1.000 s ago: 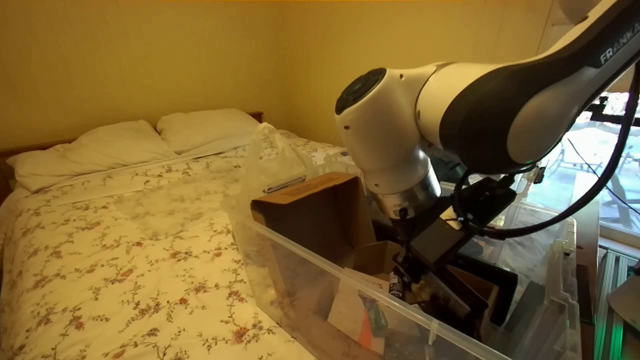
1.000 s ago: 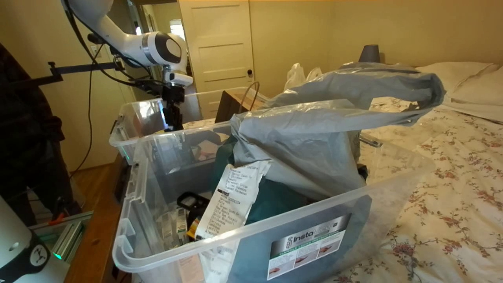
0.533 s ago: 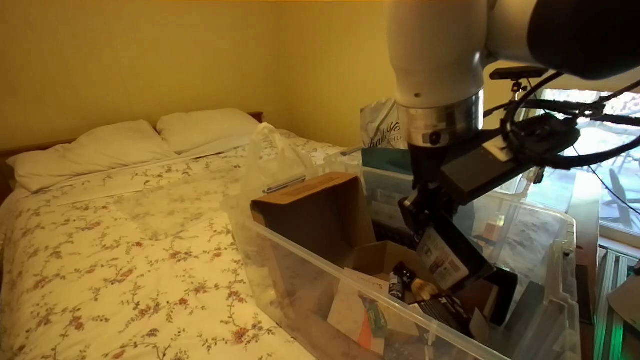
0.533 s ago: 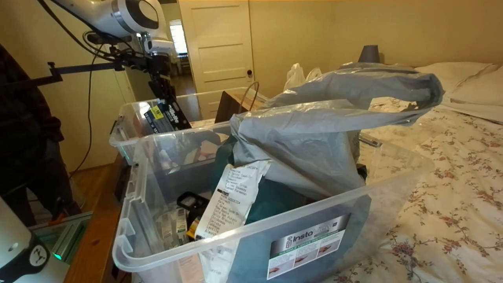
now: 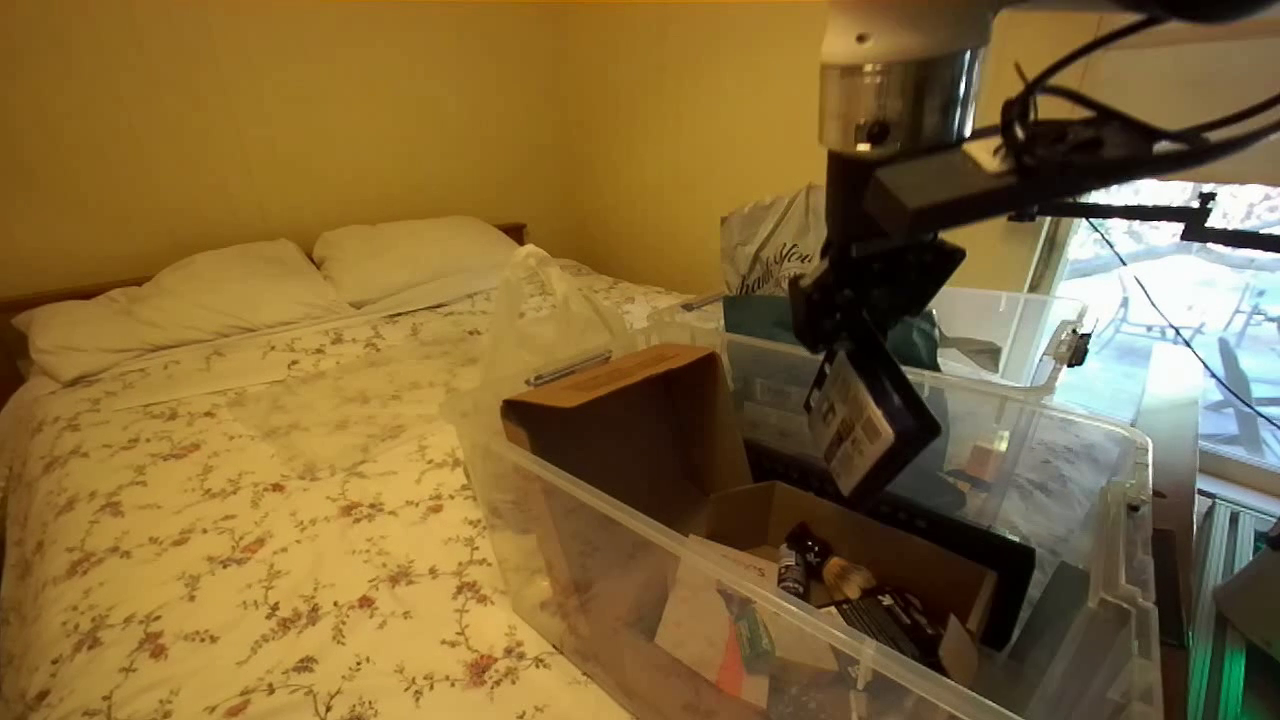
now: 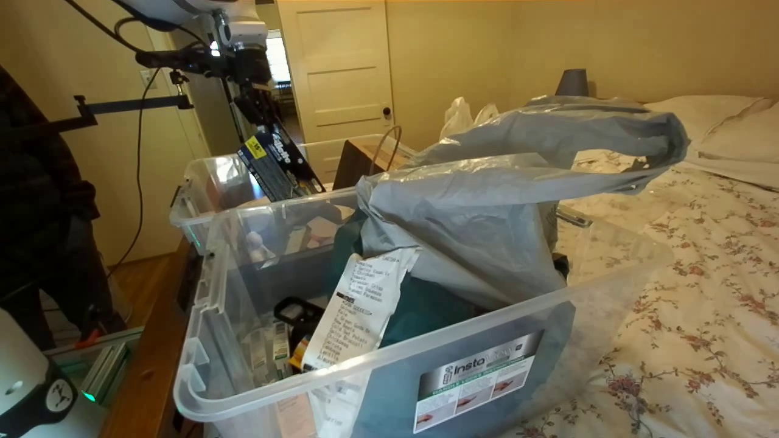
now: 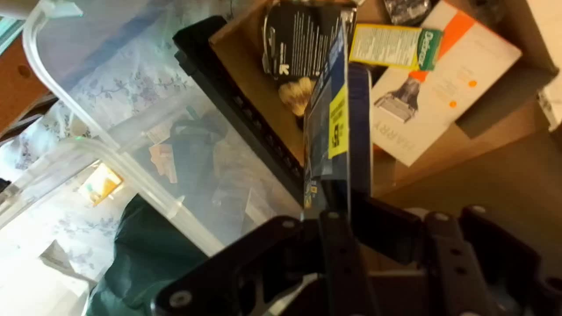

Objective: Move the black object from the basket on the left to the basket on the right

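A black Gillette package (image 5: 868, 425) with a yellow sticker hangs tilted from my gripper (image 5: 850, 320). The package also shows in an exterior view (image 6: 277, 164) and in the wrist view (image 7: 327, 127). My gripper (image 7: 349, 199) is shut on one end of the package and holds it above a cardboard box. That cardboard box (image 5: 760, 495) stands inside a clear plastic bin (image 5: 640, 515). A second clear bin (image 6: 389, 359) stands beside it and also shows in an exterior view (image 5: 1010, 378); it holds a grey plastic bag (image 6: 462, 213) and other items.
A brown cardboard flap (image 5: 640, 430) stands up in the first bin. A long black object (image 5: 1010, 585) lies along the cardboard box's side. A shaving brush (image 5: 848, 577) and small packages lie in the box. A dark camera bar (image 6: 137, 104) is near the arm. A bed (image 5: 300, 520) is alongside.
My gripper has risen out of the cardboard box with the black package, which came up and tilted. The bins and their other contents look the same.
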